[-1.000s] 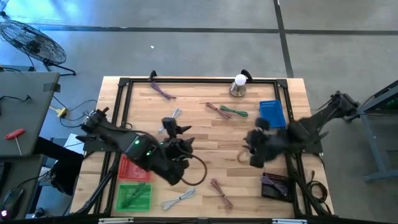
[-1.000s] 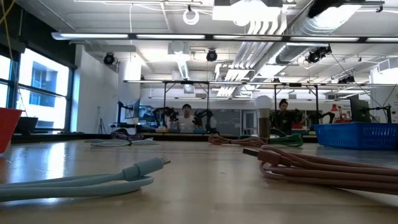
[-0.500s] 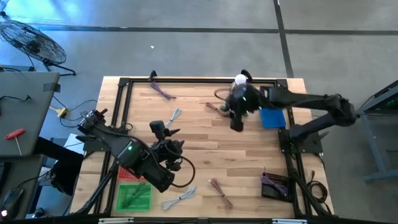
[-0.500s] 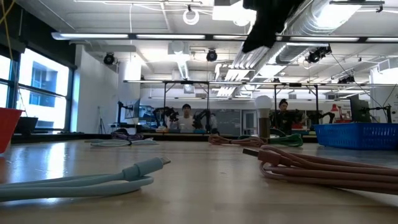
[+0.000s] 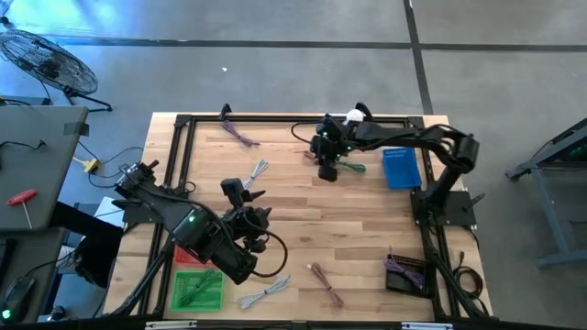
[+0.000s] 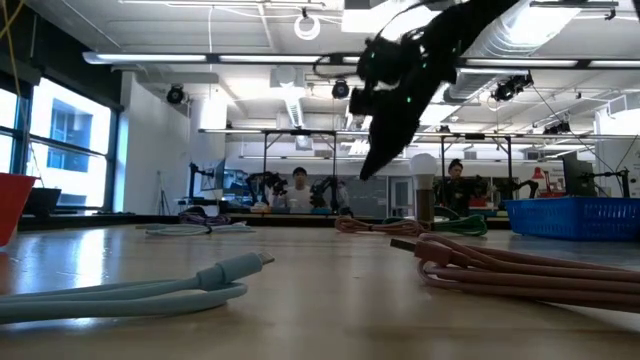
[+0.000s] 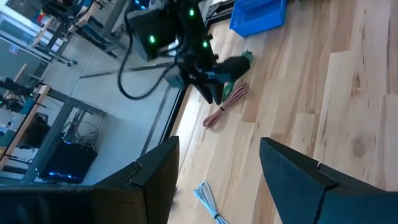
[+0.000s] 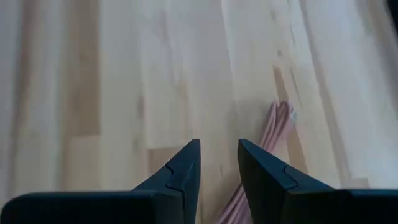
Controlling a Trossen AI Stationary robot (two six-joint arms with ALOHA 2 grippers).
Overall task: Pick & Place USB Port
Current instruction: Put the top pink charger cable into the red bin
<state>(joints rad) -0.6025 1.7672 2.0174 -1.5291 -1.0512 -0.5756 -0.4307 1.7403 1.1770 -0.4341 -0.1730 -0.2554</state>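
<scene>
My right gripper [image 5: 325, 171] hangs above the far middle of the table, fingers pointing down and narrowly open [image 8: 217, 148]; it holds nothing. Just below and beside it lie a pink USB cable bundle [image 5: 320, 160] [image 8: 278, 124] and a green one [image 5: 346, 166], both flat on the wood. My left gripper [image 5: 240, 191] hovers left of centre, half open [image 7: 217, 146] and empty, near a light blue cable [image 5: 259, 170]. In the left wrist view the right gripper [image 7: 208, 84] stands over the pink cable [image 7: 227, 102].
A blue basket [image 5: 401, 168] sits right of the cables, a bulb-like stand [image 5: 351, 125] at the far edge. Red tray [image 5: 188, 247] and green tray [image 5: 197, 289] sit near left, a dark tray [image 5: 408, 273] near right. Other cable bundles: purple [image 5: 238, 133], white [image 5: 266, 291], pink [image 5: 326, 282].
My right arm has swung from the near right of the table to the far middle and come down over the pink and green cables, fingers tipping downward. My left gripper has drawn back slightly toward the table's left.
</scene>
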